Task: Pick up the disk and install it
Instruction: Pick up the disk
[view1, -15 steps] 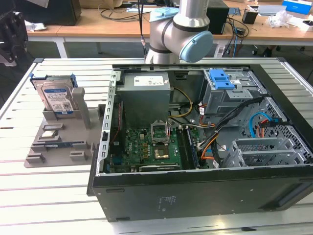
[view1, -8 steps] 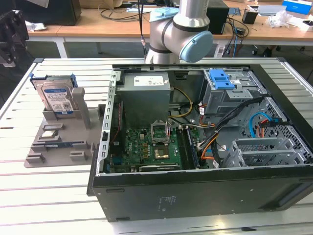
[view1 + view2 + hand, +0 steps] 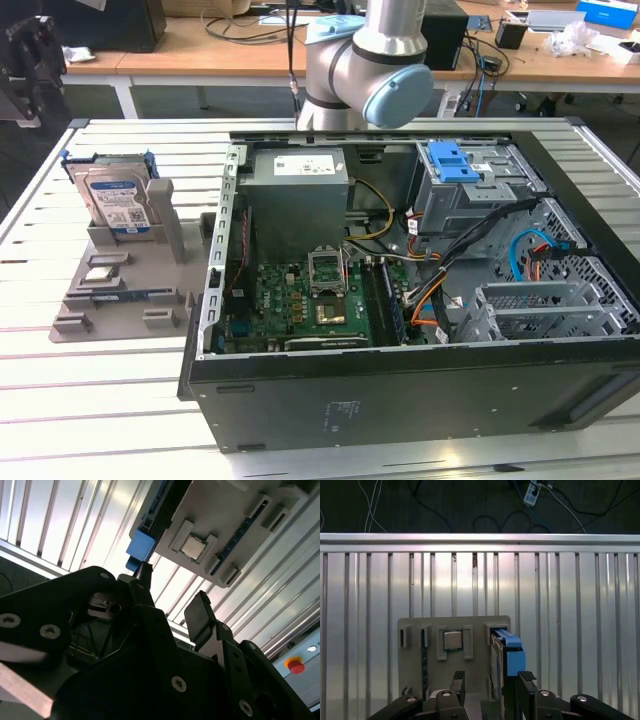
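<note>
The disk [image 3: 118, 200] stands on edge in a slot of the grey holder [image 3: 125, 268], which lies on the slatted tabletop [image 3: 110, 400] at the exterior view's left, just beside the open computer case [image 3: 400, 390]; its labelled face looks toward the exterior camera and its blue carrier frames its sides; it has not been lifted.

In the first wrist view the gripper [image 3: 491, 687] looks straight down on that holder; the fingers [image 3: 526, 687] are spread apart with nothing between them. The disk shows edge-on there, as a thin strip capped in blue; its long axis runs across the line that joins the two fingertips, so the gap between the fingers already spans its thickness and not its width. The strip does not sit midway in the gap; it lies close under one finger, while the other hangs over the holder nearer the small square chip [image 3: 452, 640]. The fingers appear to be above the disk with open air between, touching nothing.

The arm [image 3: 372, 60] shows in the upper middle of the exterior view, behind the case, its grey and pale-blue joints bent toward the holder's side; judging from the downward look of the wrist view, the tool points down at the tabletop.
</note>
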Robot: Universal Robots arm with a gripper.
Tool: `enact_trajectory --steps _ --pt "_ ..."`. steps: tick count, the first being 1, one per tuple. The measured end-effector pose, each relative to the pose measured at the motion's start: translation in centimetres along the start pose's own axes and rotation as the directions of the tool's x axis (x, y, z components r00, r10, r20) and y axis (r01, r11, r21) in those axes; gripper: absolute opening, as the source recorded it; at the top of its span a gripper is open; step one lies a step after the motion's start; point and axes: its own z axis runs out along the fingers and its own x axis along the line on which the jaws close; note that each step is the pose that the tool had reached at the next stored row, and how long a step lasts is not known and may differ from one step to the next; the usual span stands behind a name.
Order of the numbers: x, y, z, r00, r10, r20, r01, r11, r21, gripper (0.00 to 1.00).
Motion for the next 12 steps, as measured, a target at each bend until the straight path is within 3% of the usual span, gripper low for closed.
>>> enact_trajectory --steps 12 --pt "-0.84 -0.02 0.28 1.0000 0.000 0.0000 0.000 1.0000 0.0001 0.54"
